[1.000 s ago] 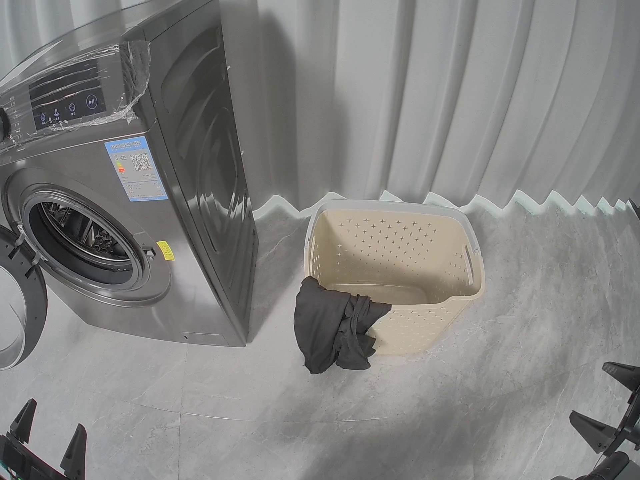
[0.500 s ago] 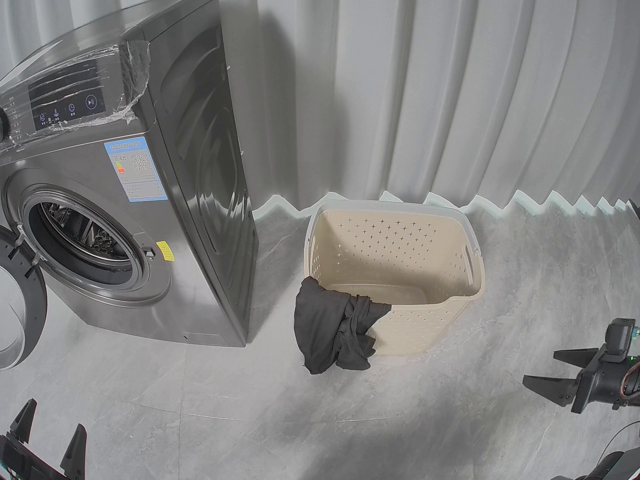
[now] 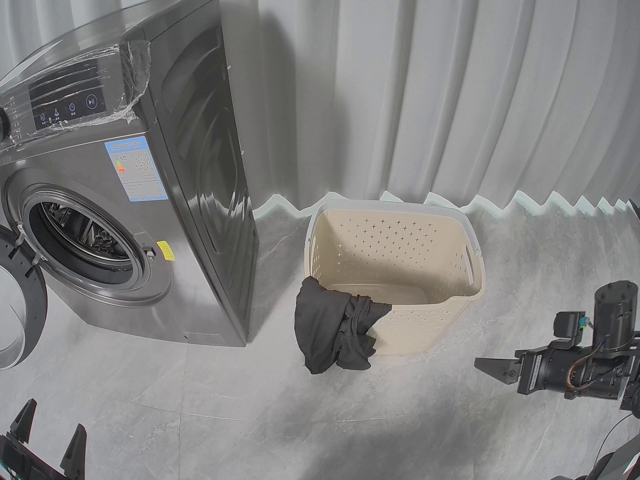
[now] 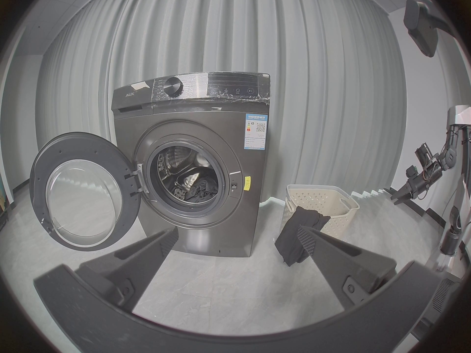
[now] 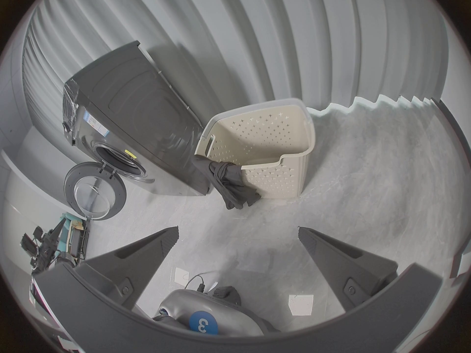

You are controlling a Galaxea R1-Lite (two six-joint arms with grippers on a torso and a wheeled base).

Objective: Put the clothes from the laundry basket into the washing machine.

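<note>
1. The right tool [image 3: 497,368] hangs low over the floor [image 3: 400,421], its fingers spread wide and holding nothing. It points sideways towards the robot's left.
2. The dark garment [image 3: 333,331] lies to the left of this tool and a little farther forward, well apart from it. The tool's tip points roughly that way.
3. The garment is draped over the near-left corner of the laundry basket [image 3: 393,206], on the corner farthest from the right tool. Most of the cloth hangs down the outside wall, so its long axis runs top to bottom, across the tool's line of pointing. I cannot tell whether its lower end touches the floor.
4. The left tool [image 3: 52,425] sits low on the far side of the garment from the right tool, also spread wide and empty. It is farther from the cloth, so the right arm looks the nearer one for the pick.
5. The washing machine [image 3: 193,168] stands beyond the garment from the right tool, just beside the basket. Its door [image 4: 78,189] is swung wide, and dark cloth already lies in the drum [image 4: 198,189].
6. Judged from this, the coming move calls for a reach leftward and forward to pinch the bunched cloth near the basket rim.
</note>
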